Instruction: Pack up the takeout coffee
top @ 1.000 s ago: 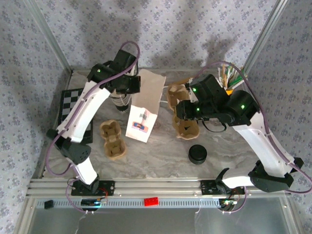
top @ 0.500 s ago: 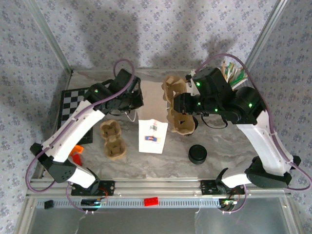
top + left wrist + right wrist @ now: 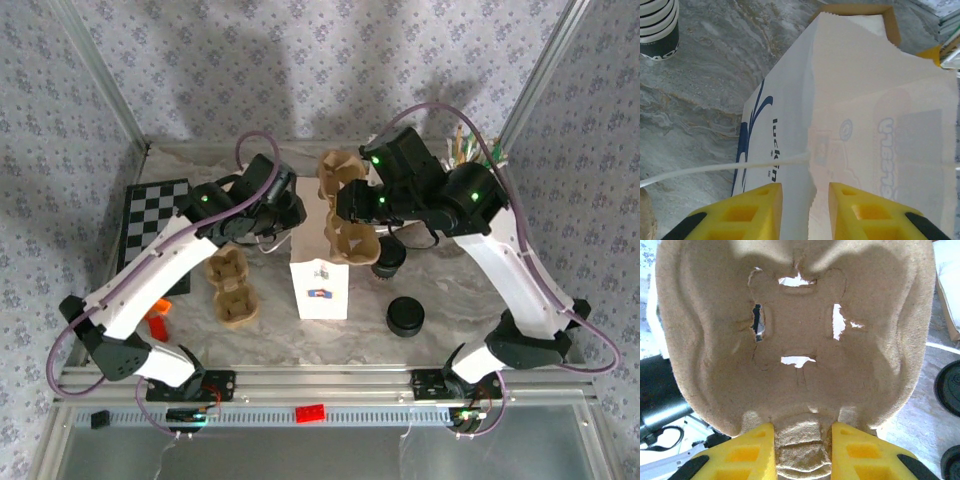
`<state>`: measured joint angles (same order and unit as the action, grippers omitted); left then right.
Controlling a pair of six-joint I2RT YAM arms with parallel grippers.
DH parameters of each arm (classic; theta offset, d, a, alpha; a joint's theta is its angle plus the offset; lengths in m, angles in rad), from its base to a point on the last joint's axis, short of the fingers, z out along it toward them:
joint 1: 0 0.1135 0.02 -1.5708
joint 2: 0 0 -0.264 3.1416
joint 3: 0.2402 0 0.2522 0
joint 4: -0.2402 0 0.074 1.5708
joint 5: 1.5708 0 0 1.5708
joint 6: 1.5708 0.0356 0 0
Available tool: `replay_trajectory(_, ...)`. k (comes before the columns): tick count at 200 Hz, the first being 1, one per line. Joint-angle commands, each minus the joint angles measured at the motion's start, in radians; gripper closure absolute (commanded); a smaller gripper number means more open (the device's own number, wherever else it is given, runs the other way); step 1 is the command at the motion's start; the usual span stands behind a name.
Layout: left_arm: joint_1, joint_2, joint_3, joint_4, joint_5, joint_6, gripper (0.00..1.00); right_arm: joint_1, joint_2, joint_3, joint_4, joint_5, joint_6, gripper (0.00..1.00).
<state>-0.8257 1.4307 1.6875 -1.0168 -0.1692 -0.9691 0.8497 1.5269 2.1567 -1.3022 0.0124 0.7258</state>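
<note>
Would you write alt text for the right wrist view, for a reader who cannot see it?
The right pincer grips the rim tab of a brown moulded-pulp cup tray seen close up. A round black plastic lid and grey marbled table show at right.

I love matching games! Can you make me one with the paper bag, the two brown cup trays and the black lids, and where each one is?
Things:
1. white paper bag
2. lifted pulp cup tray
3. other pulp cup tray
4. stack of black lids

Places:
A. clamped in the right gripper
B. on the table, right of the bag
C. standing upright mid-table
D. lying left of the bag

Pairs: 1-C, 2-A, 3-D, 4-B
</note>
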Motion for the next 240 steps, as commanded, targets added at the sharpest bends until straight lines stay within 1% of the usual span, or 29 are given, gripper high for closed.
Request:
replay_trajectory(1, 0.005, -0.028, -0.005, 0.016, 0.043, 0.047, 0.72, 0.014, 0.032, 0.050, 0.038, 0.029, 0.039, 0.74)
replay_trajectory(14, 0.007, -0.022, -0.006, 0.011, 0.066, 0.065, 0.74, 0.019, 0.053, 0.059, 0.049, 0.038, 0.051, 0.74)
replay_trajectory(29, 0.013, -0.022, -0.013, -0.004, 0.050, 0.070, 0.77, 0.023, 0.072, 0.070, 0.055, 0.060, 0.061, 0.74)
replay_trajectory(41, 0.020, -0.029, -0.032, 0.020, 0.068, 0.078, 0.82, 0.029, 0.082, 0.071, 0.068, 0.081, 0.072, 0.74)
replay_trajectory(54, 0.026, -0.034, -0.042, 0.030, 0.082, 0.078, 0.84, 0.033, 0.094, 0.063, 0.094, 0.087, 0.087, 0.74)
replay_trajectory(76, 0.033, -0.056, -0.077, 0.060, 0.090, 0.074, 0.91, 0.043, 0.125, 0.075, 0.102, 0.120, 0.104, 0.75)
replay_trajectory(95, 0.036, -0.079, -0.112, 0.087, 0.103, 0.054, 0.94, 0.052, 0.134, 0.051, 0.112, 0.142, 0.120, 0.76)
replay_trajectory(118, 0.034, -0.116, -0.142, 0.113, 0.086, 0.043, 0.95, 0.067, 0.141, 0.033, 0.104, 0.191, 0.128, 0.76)
replay_trajectory(132, 0.039, -0.120, -0.150, 0.125, 0.106, 0.041, 0.96, 0.073, 0.140, 0.015, 0.107, 0.215, 0.128, 0.77)
replay_trajectory(153, 0.042, -0.121, -0.146, 0.119, 0.112, 0.030, 0.96, 0.075, 0.149, 0.003, 0.098, 0.229, 0.119, 0.77)
replay_trajectory(175, 0.042, -0.130, -0.153, 0.128, 0.112, 0.018, 0.95, 0.083, 0.157, -0.006, 0.098, 0.269, 0.135, 0.77)
replay_trajectory(190, 0.044, -0.133, -0.172, 0.138, 0.128, 0.009, 0.94, 0.089, 0.163, -0.006, 0.098, 0.288, 0.139, 0.78)
replay_trajectory(210, 0.046, -0.140, -0.187, 0.152, 0.137, -0.003, 0.90, 0.106, 0.185, 0.006, 0.082, 0.322, 0.148, 0.78)
replay_trajectory(240, 0.061, -0.172, -0.184, 0.125, 0.113, 0.017, 0.87, 0.125, 0.203, 0.017, 0.073, 0.336, 0.161, 0.78)
